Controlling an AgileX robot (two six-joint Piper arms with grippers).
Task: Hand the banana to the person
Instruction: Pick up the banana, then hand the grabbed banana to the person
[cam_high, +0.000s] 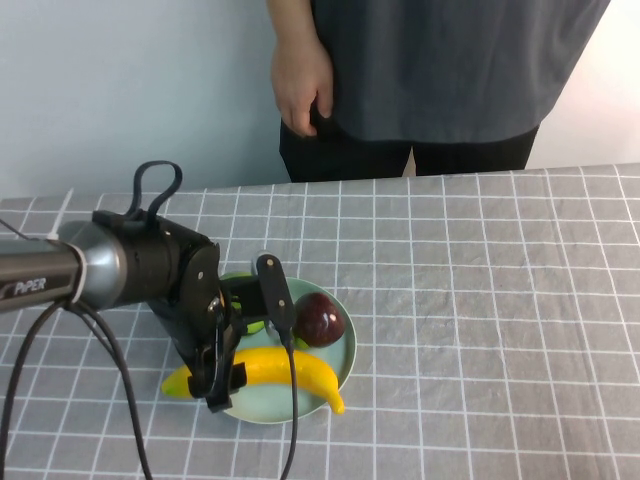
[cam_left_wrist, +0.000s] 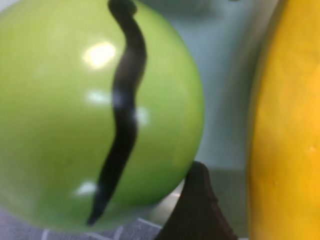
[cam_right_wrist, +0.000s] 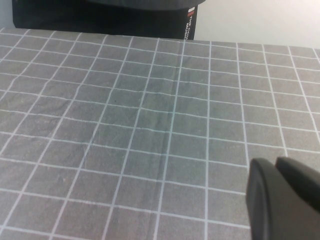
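The yellow banana (cam_high: 285, 372) lies across the near side of a pale teal plate (cam_high: 347, 352), sticking out past its left rim. My left gripper (cam_high: 245, 345) is low over the plate and open. One finger (cam_high: 275, 295) stands on the banana's far side and the other (cam_high: 215, 385) on its near side. In the left wrist view the banana (cam_left_wrist: 287, 130) fills one edge, with a gap between it and a dark finger (cam_left_wrist: 197, 210). The person (cam_high: 450, 70) stands beyond the table's far edge, hand (cam_high: 300, 85) hanging at the side. My right gripper (cam_right_wrist: 276, 167) is shut and empty over bare cloth.
A dark red round fruit (cam_high: 320, 320) sits on the plate behind the banana. A green apple (cam_left_wrist: 75, 110) lies close beside the left gripper, mostly hidden by the arm in the high view. A grey checked cloth (cam_high: 480, 300) covers the table.
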